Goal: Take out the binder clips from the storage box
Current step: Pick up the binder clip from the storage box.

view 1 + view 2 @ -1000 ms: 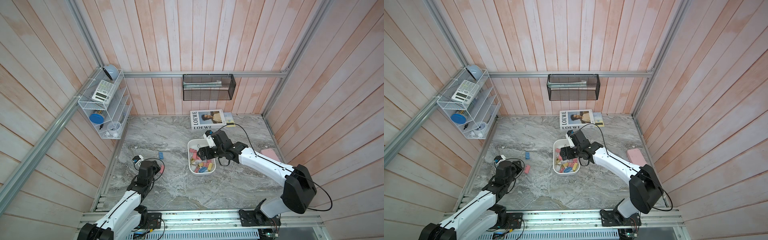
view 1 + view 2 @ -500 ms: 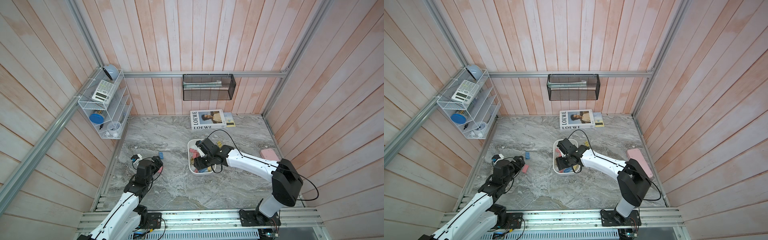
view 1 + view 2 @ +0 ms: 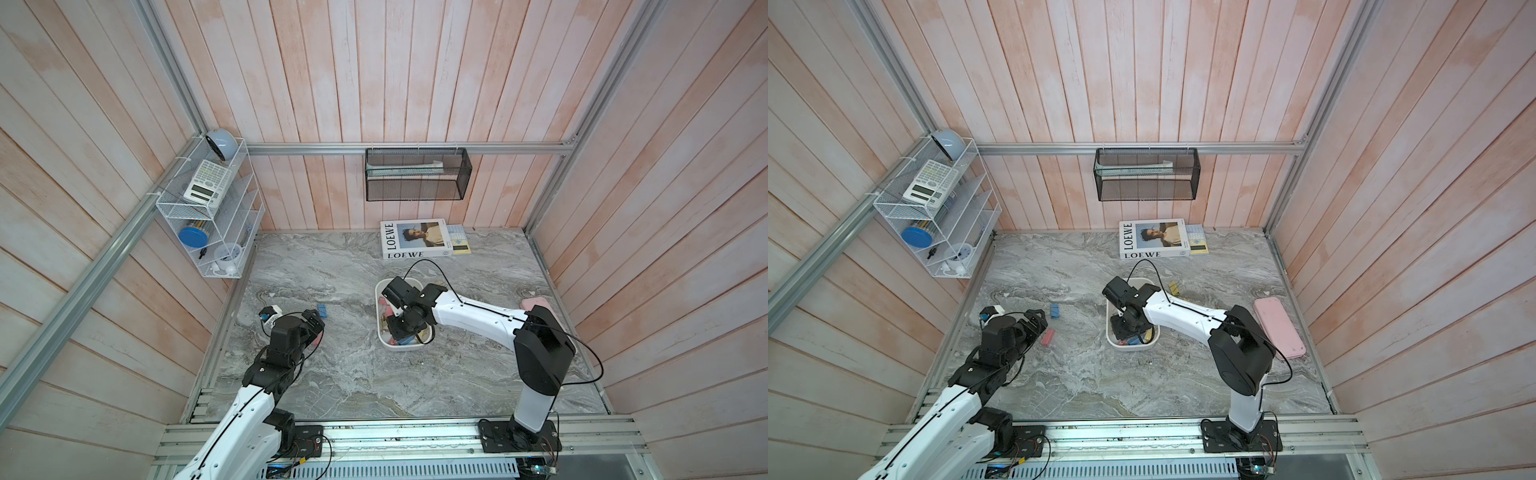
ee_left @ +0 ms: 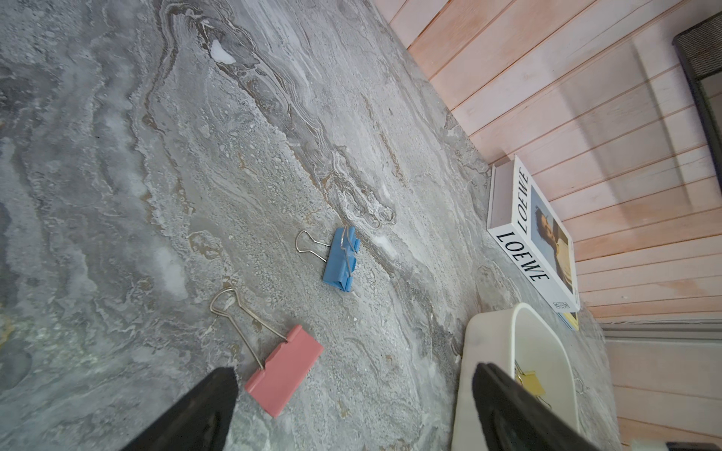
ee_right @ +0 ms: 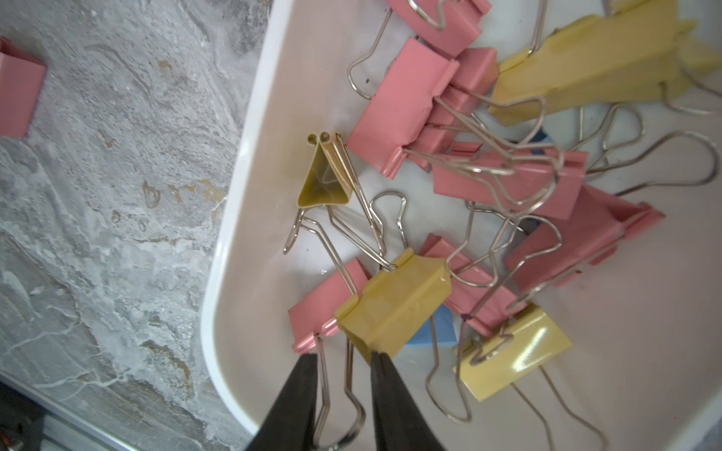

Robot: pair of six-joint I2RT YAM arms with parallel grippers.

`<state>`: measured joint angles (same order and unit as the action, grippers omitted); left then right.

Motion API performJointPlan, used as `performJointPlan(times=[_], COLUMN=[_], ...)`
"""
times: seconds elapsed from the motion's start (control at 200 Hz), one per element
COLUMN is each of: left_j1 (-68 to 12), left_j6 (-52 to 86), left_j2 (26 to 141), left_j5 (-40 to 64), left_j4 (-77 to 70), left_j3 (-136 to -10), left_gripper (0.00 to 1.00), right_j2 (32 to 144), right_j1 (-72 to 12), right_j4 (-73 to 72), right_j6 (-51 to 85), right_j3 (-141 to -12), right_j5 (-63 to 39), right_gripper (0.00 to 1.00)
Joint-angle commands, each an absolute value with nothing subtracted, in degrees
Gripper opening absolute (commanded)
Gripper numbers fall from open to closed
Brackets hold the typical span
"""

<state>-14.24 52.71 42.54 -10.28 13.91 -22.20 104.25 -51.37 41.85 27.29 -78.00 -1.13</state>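
Right wrist view: at bottom centre, the right gripper (image 5: 340, 394) has its jaws narrowly apart astride a pink clip's (image 5: 324, 308) wire handle; you cannot tell whether they pinch it. The clips (image 5: 508, 183) lie tangled in the box (image 5: 234, 218), at right. A yellow clip (image 5: 394, 308) overlaps the pink one, so lifting may drag neighbours or shed the thin wire. The left gripper (image 4: 351, 406) gapes wide, empty.

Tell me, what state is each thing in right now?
left end effector: open, empty, beside the loose pink clip
right end effector: jaws narrow, straddling the wire handle of the boxed pink clip; grip unclear
storage box: upright, holding tangled binder clips
loose pink clip: outside the box, lying flat
blue clip: outside the box, lying flat
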Motion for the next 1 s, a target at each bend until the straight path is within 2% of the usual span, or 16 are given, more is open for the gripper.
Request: performJointPlan(times=[0.0, 0.09, 0.155, 0.355, 0.57, 0.825, 0.995], left_j1=[-13.93, -13.90, -13.97, -13.98, -16.02, -21.60, -26.03], left_j6=[51.72, 51.68, 51.68, 51.03, 49.35, 46.78, 45.44], left_j2=[42.17, 42.56, 42.89, 44.51, 47.56, 53.10, 58.53], left_j5=[-9.22, -8.81, -8.39, -5.18, -3.50, -3.87, -3.45], left_j4=[15.04, 14.63, 14.52, 12.90, 12.30, 11.40, 10.07], left_j3=[-23.64, -23.73, -24.00, -25.55, -29.76, -35.54, -39.09], left_gripper=[1.00, 1.00, 1.00, 1.00, 1.00, 1.00, 1.00], right_j2=[101.54, 99.93, 98.88, 95.40, 88.06, 74.96, 69.14], right_j1=[-51.15, -51.06, -50.89, -49.96, -44.64, -35.99, -26.94], right_j4=[44.52, 44.21, 44.09, 45.15, 42.49, 33.64, 31.48], right_j6=[28.19, 28.80, 29.00, 28.57, 27.78, 28.99, 29.09], right_j3=[-76.47, -75.35, -75.10, -76.77, -74.79, -62.36, -53.61], right_j5=[0.75, 0.80, 0.96, 2.06, 2.16, 6.33, 1.86], right_gripper=[0.20, 0.05, 0.00, 0.00, 0.00, 0.00, 0.00])
